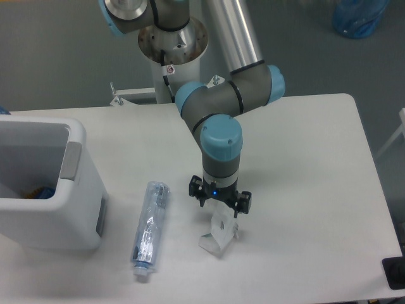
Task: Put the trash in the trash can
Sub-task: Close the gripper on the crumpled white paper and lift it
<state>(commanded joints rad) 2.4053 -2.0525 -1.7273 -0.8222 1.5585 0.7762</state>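
A creased translucent cup scrap (218,234) lies on the white table at front centre. My gripper (219,204) hangs open right over its upper end, one finger on each side, close to touching it. A long clear bottle (149,230) with a blue cap at its near end lies to the left of the scrap, pointing toward the front edge. The white trash can (60,202) stands at the left edge, its grey handle panel facing the bottle.
The arm's base column (172,57) rises behind the table's back edge. Something orange and blue (38,191) lies inside the can. A blue bag (361,18) sits on the floor at the far right. A dark object (395,272) is at the front right corner.
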